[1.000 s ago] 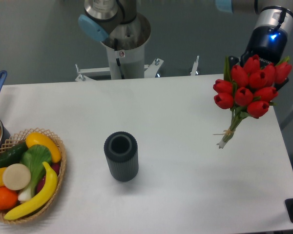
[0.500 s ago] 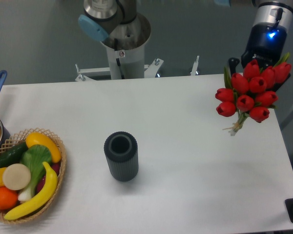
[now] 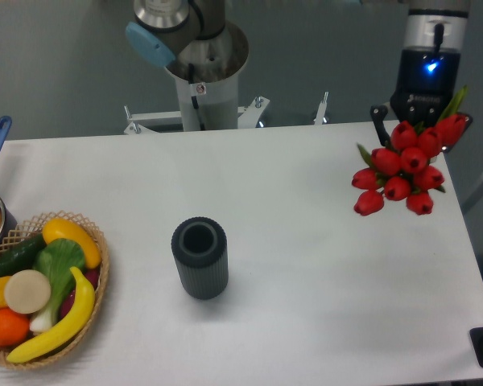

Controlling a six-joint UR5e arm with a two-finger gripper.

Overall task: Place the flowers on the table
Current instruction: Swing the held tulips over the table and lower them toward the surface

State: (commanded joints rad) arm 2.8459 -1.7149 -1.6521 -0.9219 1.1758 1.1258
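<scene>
Camera view, gripper (image 3: 419,119): it hangs over the far right part of the table (image 3: 306,241), wrist tilted well off straight down, a blue light lit on its body.
Jaws: hidden behind the blooms; they look closed on the bunch, since nothing else carries it, though the contact itself cannot be seen.
Flowers (image 3: 402,167): directly under and in front of the jaws, the red heads crowding toward the camera, a green leaf tip poking out on the right of the wrist.
Long axis: I judge it runs close to the line of sight, as the stems and the tied end are hidden behind the heads; which way the stem ends point from the jaws cannot be told.
Height: the lowest blooms hang well clear of the tabletop.
What the move turns on: bare tabletop lies below and to the left of the jaws; the right edge is near.
Vase (image 3: 200,257): well apart, left of the jaws.
Fruit basket (image 3: 97,265): farther left still, at the near left edge.
</scene>
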